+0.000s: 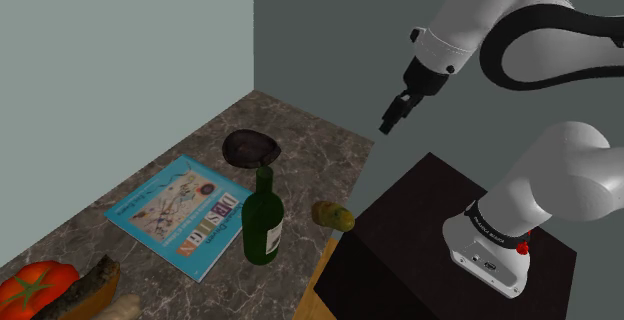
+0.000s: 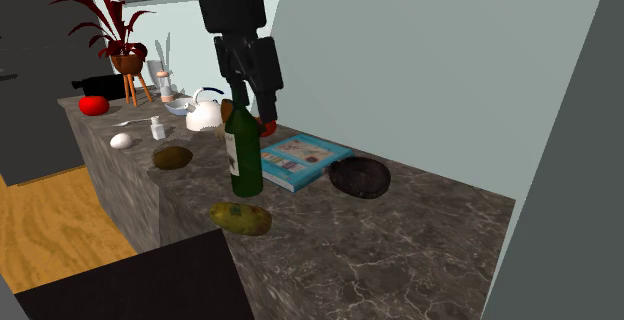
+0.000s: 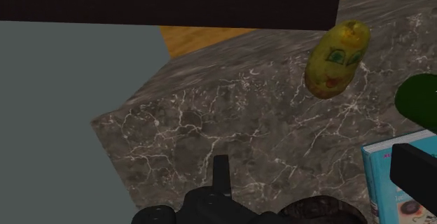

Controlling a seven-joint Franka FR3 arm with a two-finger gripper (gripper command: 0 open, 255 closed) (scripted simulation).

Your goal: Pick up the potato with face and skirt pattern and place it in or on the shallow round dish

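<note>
Potato (image 1: pixel 333 215) (image 2: pixel 241 218) (image 3: pixel 336 58): yellow-brown with a painted face. It lies on its side on the dark marbled counter (image 1: pixel 310 143), at the counter's near edge and just beside the black stand (image 1: pixel 440 258). Nothing touches it.

Green bottle (image 1: pixel 263 218) (image 2: pixel 243 148): upright, just to the shoulder view's left of the potato and apart from it.

Dish (image 1: pixel 250 148) (image 2: pixel 360 176): dark, shallow and round. It sits farther back on the counter beyond the bottle, toward the far wall and well apart from the potato. A dark rounded shape at the wrist view's lower edge is probably this dish, but the angle is too poor to confirm.

Blue book (image 1: pixel 180 213) (image 2: pixel 300 160): lies flat between bottle and dish, to the shoulder view's left of both. Its corner is near the bottle's base.

Gripper (image 1: pixel 393 118) (image 2: pixel 253 86): in the air, well above the counter, to the right of the potato and farther back in the shoulder view. The fingers stand apart in the second exterior view and nothing is between them, so it is released. No contact with any object.

Other items:
- Shoulder view, near left corner: a tomato (image 1: pixel 25 288) next to a bread loaf (image 1: pixel 80 288).
- Second exterior view, far end of the counter: a white kettle (image 2: pixel 205 113) and a potted plant (image 2: pixel 125 28).
</note>
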